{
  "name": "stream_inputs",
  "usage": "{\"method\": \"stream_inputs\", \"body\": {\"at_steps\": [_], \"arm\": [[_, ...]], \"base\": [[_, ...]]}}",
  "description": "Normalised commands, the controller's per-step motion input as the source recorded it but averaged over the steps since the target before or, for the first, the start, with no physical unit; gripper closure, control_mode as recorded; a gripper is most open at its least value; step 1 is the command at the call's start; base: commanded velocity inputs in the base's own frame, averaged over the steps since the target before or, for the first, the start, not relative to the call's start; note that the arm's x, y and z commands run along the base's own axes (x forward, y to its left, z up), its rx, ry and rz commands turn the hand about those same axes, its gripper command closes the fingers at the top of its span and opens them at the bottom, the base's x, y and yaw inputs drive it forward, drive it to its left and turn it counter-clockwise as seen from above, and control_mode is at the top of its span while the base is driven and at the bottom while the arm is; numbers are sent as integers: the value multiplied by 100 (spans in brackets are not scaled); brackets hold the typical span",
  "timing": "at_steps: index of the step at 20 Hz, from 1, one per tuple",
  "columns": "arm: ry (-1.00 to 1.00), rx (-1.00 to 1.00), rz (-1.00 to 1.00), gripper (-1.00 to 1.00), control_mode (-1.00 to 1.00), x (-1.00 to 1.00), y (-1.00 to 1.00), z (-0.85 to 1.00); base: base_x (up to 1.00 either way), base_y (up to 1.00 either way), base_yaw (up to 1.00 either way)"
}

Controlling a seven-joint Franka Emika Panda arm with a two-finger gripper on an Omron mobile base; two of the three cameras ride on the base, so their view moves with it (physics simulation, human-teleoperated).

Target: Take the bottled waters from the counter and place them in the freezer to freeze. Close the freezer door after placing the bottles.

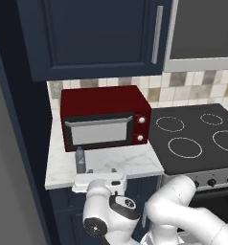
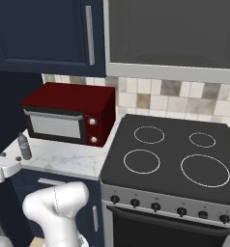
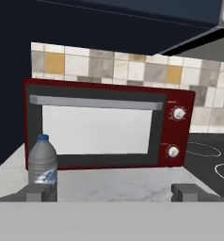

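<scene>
My gripper [image 3: 111, 192] is spread wide, holding nothing, level with the counter [image 1: 130, 165] edge. One water bottle [image 3: 42, 164] stands at ten o'clock, before the microwave [image 3: 109, 124]. Risk: my left finger clips and topples it if I advance uncentred.

Navy wall cabinets [image 1: 92, 36], mottled tile backsplash [image 2: 184, 99], black stovetop [image 2: 172, 157]

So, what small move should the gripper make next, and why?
Probably shift the open gripper sideways toward the ribbed clear plastic bottle with the blue cap. The bottle stands upright on the white marble counter before the dark red microwave, by one fingertip, not centred between them.
</scene>
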Motion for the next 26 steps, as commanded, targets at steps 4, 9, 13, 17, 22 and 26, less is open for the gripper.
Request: {"method": "stream_inputs", "body": {"at_steps": [4, 9, 13, 17, 22, 26], "arm": [[0, 0, 18, -100, -100, 17, 5, -27], [0, -2, 17, -100, -100, 2, 8, -17], [0, 0, 9, -100, -100, 2, 0, 0], [0, 0, 9, -100, -100, 5, 6, 0], [0, 0, 6, -100, -100, 10, 15, 0], [0, 0, 2, -100, -100, 8, 13, 0]], "base": [[0, 0, 0], [0, 0, 0], [0, 0, 0], [0, 0, 0], [0, 0, 0], [0, 0, 0]]}}
